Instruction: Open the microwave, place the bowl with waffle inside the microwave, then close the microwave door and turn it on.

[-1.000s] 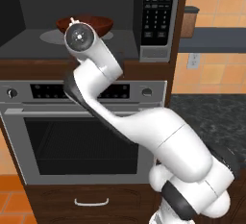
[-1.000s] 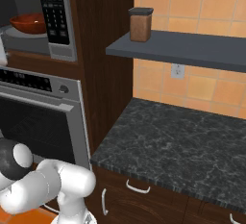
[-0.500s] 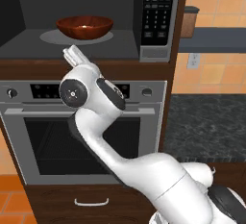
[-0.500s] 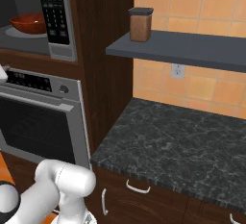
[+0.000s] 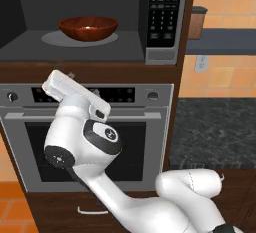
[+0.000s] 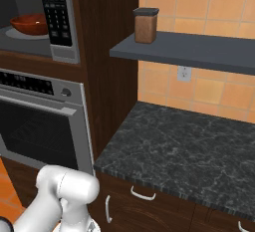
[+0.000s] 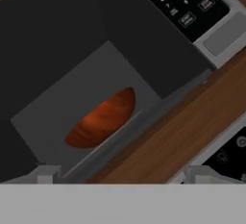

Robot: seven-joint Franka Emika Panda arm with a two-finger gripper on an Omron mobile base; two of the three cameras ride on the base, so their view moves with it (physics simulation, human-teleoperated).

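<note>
Reddish-brown and glossy, the bowl [image 5: 88,28] sat on the grey turntable [image 5: 52,38] inside the open microwave [image 5: 95,19], a pale glint at its centre just a reflection, with no waffle to be seen. The placing step looked done; closing the door seemed to be the step in hand. The gripper [image 7: 120,175] was below the cavity sill with its fingers spread wide and nothing between them. The next move would call for reaching the door, whose position could not be told, swinging it shut, then pressing the black keypad [image 5: 163,7]. Below was a steel oven [image 5: 90,132]; to the right, a dark stone counter [image 6: 189,146], orange tiles and a shelf [image 6: 189,52] bearing a brown canister [image 6: 145,25].
</note>
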